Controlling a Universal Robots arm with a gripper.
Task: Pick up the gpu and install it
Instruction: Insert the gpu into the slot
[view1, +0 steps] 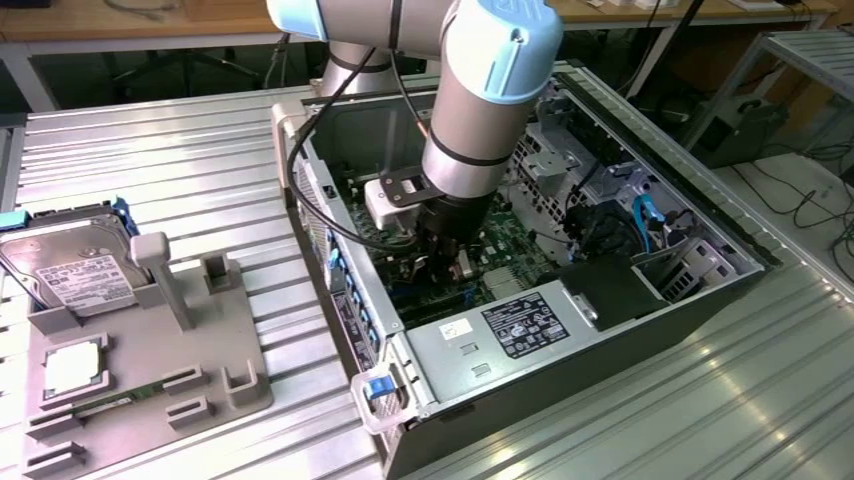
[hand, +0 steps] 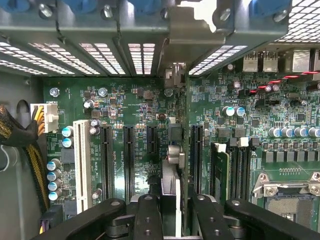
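In the wrist view the gpu (hand: 180, 155) is seen edge-on, a thin dark card standing upright over the green motherboard (hand: 130, 105). It lies in line with the black expansion slots (hand: 106, 160), and its silvery bracket end (hand: 175, 75) reaches the case's rear slot wall. My gripper (hand: 175, 217) is shut on the card's near edge, one black finger (hand: 147, 215) on each side. Whether the card sits fully in its slot is hidden. In the exterior view my gripper (view1: 447, 258) reaches deep into the open computer case (view1: 534, 330).
Black and yellow cables (hand: 20, 135) and a white connector lie beside the slots. Memory slots and the CPU socket (hand: 290, 190) are on the other side. Outside the case a grey holder (view1: 187, 340) carries a silver hard drive (view1: 74, 265) and a green memory stick (view1: 114, 402).
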